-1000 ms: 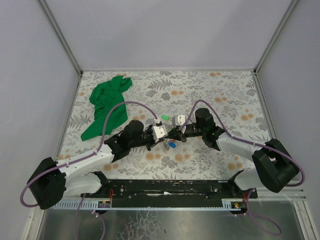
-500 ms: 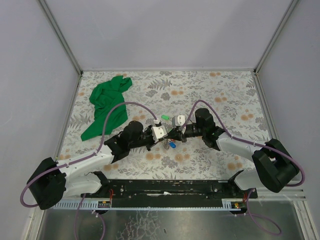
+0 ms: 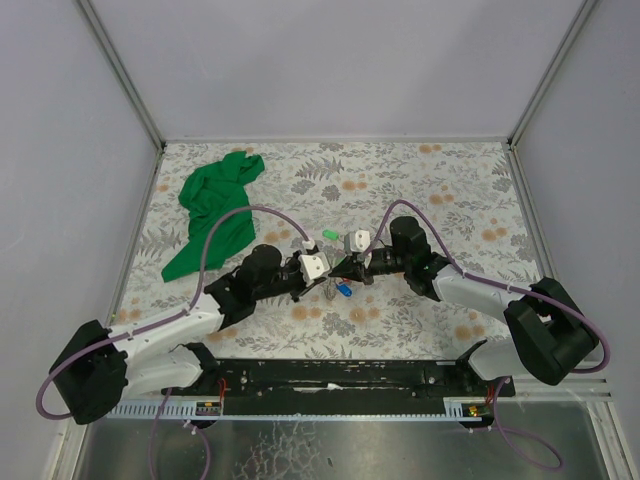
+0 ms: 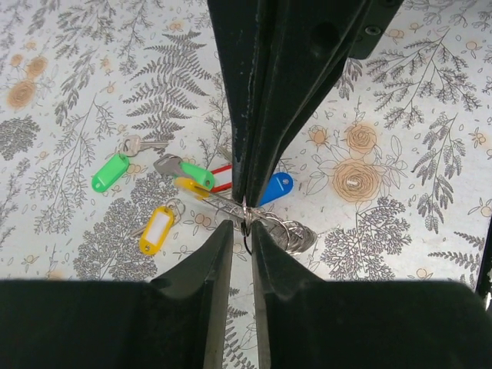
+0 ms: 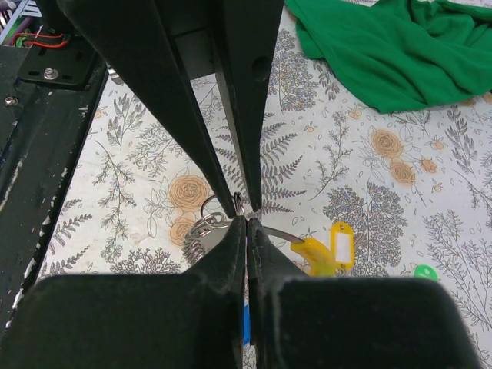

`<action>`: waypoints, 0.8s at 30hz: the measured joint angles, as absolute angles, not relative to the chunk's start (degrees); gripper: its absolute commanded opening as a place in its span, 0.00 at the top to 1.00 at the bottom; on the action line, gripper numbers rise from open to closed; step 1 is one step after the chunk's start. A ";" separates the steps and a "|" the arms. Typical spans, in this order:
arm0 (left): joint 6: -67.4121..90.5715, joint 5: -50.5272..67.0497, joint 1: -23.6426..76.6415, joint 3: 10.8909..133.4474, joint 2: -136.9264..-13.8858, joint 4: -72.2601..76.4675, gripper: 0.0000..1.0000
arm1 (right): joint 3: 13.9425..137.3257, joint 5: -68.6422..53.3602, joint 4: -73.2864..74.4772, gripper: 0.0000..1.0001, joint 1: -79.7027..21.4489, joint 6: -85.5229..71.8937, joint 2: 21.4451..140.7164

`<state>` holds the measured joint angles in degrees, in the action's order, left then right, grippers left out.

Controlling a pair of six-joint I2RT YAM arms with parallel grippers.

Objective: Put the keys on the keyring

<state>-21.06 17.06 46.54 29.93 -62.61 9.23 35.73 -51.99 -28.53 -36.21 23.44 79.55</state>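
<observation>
Both grippers meet tip to tip over the middle of the table. My left gripper (image 3: 325,274) (image 4: 242,227) is closed to a narrow gap on the keyring (image 4: 247,221), a thin wire ring seen edge-on. My right gripper (image 3: 347,269) (image 5: 247,221) is shut tight on the same keyring (image 5: 241,206). A key with a yellow head hangs from it. The keys lie below: green tags (image 4: 110,171) (image 4: 202,175), a red tag (image 4: 222,172), a blue tag (image 4: 276,188) (image 3: 343,290), and a yellow tag (image 4: 156,228) (image 5: 339,241).
A crumpled green cloth (image 3: 214,208) lies at the back left of the flowered table (image 3: 450,190). One green-tagged key (image 3: 330,235) lies just behind the grippers. Grey walls close the table on three sides; the black arm rail (image 3: 340,375) runs along the near edge.
The left arm has shifted a little; its cable loop and elbow sit slightly differently. Both grippers stay joined at the keyring. The keys have not moved.
</observation>
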 measured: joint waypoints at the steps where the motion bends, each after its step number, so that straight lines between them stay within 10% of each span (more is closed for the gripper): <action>1: -21.04 16.88 46.54 29.85 -62.28 9.41 0.84 | 35.73 -51.96 -28.53 1.00 -36.21 23.53 79.55; 24: -20.67 16.49 46.54 28.93 -61.25 10.98 0.86 | 35.70 -52.58 -28.93 1.00 -36.21 22.92 79.68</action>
